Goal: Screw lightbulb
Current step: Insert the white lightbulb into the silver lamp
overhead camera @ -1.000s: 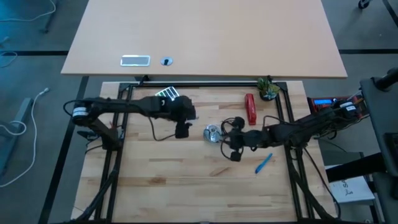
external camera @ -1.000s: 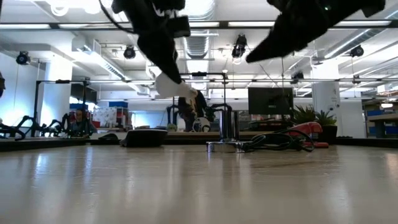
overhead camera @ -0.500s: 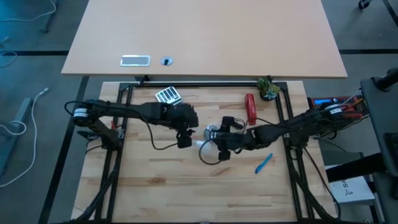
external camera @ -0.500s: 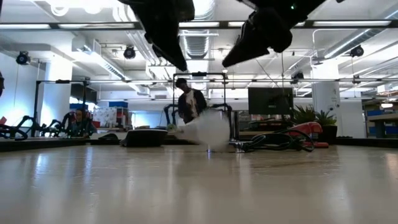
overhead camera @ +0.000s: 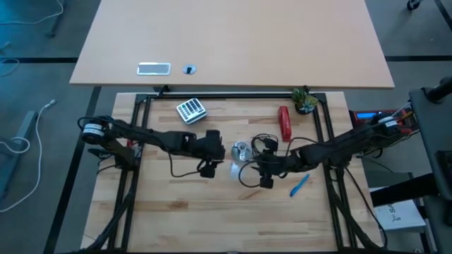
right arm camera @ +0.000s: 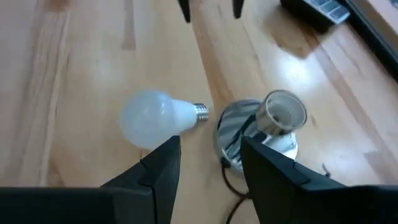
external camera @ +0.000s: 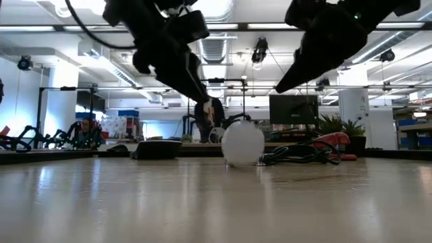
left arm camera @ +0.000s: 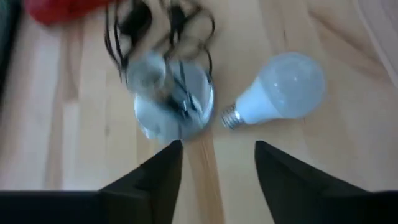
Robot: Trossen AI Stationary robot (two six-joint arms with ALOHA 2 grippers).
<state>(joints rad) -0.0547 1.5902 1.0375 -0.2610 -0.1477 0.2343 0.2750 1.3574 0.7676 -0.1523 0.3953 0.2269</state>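
Observation:
The whitish lightbulb [left arm camera: 287, 87] lies on its side on the wooden table, its screw end [left arm camera: 231, 116] pointing at the shiny silver socket [left arm camera: 174, 102]. It also shows in the right wrist view [right arm camera: 152, 118], the low view [external camera: 243, 143] and the high view [overhead camera: 234, 170]. My left gripper [left arm camera: 217, 168] is open and empty above the table, left of the bulb [overhead camera: 210, 169]. My right gripper [right arm camera: 211, 165] is open and empty, right of the bulb [overhead camera: 265, 182]. The socket [right arm camera: 267, 121] stands just beyond the bulb, with its black cord.
A red stapler [overhead camera: 284, 123] lies beyond the socket. A blue pen [overhead camera: 299, 185] lies near the right arm. A small keypad device [overhead camera: 190, 109] and a little plant [overhead camera: 305, 100] sit near the far edge. The black cord [overhead camera: 265, 143] coils beside the socket.
The bulb, which was up at my left gripper's tip, has dropped to the table and now lies on its side near the socket. My left gripper has moved toward the table's near edge. My right gripper has swung left toward the bulb and back again.

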